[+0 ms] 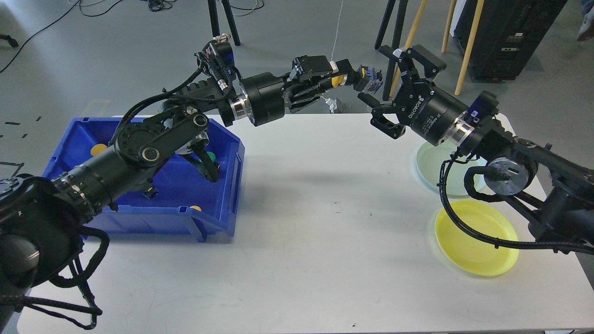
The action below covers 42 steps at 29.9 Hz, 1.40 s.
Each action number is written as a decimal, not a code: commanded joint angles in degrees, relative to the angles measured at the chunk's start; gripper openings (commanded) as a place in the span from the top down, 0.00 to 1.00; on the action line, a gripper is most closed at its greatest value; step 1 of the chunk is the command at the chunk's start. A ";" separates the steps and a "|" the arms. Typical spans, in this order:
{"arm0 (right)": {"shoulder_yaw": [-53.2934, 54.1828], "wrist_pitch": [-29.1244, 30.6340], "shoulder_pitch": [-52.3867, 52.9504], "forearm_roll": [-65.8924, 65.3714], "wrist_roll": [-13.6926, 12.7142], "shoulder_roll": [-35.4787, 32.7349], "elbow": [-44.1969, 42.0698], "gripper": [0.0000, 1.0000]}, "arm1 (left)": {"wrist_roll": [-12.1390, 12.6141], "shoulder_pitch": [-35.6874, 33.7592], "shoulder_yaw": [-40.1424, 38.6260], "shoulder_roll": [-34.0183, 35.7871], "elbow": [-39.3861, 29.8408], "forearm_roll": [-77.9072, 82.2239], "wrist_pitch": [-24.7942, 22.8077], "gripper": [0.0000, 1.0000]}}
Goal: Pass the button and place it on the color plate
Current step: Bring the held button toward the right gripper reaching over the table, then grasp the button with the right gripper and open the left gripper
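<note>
My left gripper is shut on a yellow button, whose blue-grey base sticks out to the right, held high above the table's far edge. My right gripper is open, its fingers spread above and below the button's base, right next to it and not closed on it. A yellow plate lies at the right front and a pale green plate behind it, partly hidden by my right arm.
A blue bin stands at the left, with a yellow button, a green button and another yellow cap showing past my left arm. Tripod and easel legs stand behind the table.
</note>
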 commanded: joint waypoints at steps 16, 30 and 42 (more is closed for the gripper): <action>0.18 -3.03 1.45 -1.18 0.27 1.96 -3.19 0.39 | 0.00 0.02 0.04 -0.14 1.13 -1.76 -0.01 0.79; 0.18 -2.59 1.62 -1.10 1.41 3.20 -3.02 0.38 | 0.00 0.02 -0.14 -0.23 2.36 -1.85 -0.01 0.79; -0.44 -2.50 1.62 -1.18 1.41 3.20 -2.85 0.47 | 0.00 -0.07 -0.14 -0.14 2.97 -1.85 -0.01 0.79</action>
